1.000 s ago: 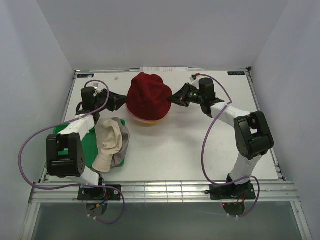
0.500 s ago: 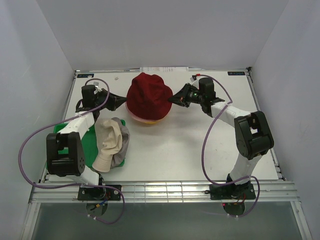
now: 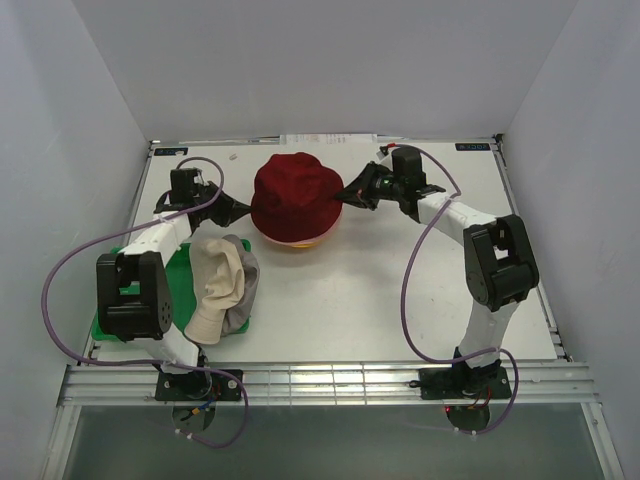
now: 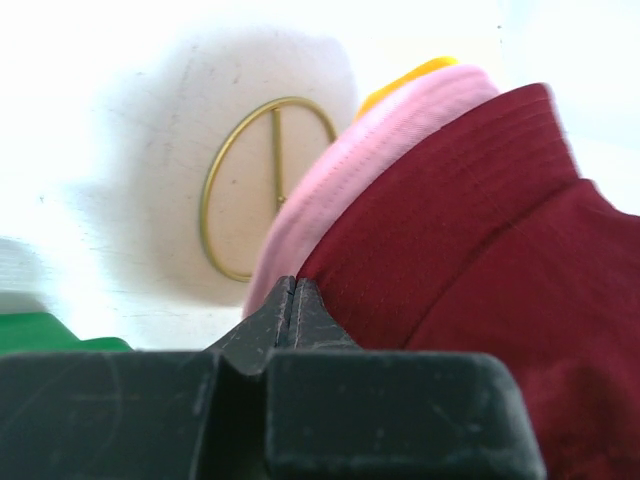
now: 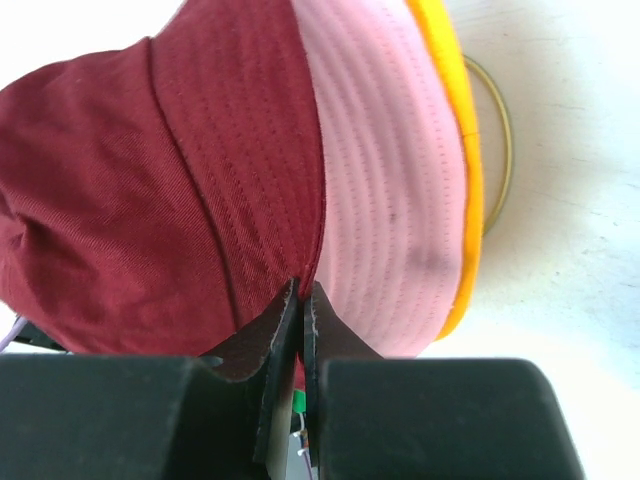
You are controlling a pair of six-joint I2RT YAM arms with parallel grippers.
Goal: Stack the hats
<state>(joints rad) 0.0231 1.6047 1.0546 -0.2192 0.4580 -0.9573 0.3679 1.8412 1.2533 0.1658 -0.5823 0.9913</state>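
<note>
The right claw [image 5: 302, 295] was almost shut, pinching the right brim of the red hat [image 3: 290, 195]. The left claw [image 4: 290, 288] was fully closed, its tips touching the red hat's left brim; whether it gripped fabric could not be told. Under the red hat sat a pink hat [image 5: 390, 180] and a yellow hat [image 5: 455, 120], over a gold stand [image 4: 215, 200]. Nearer and left of the red hat, a cream hat [image 3: 215, 275] lay on a grey hat [image 3: 247, 290] at the edge of a green tray [image 3: 178, 288] on the worktop [image 3: 380, 290].
</note>
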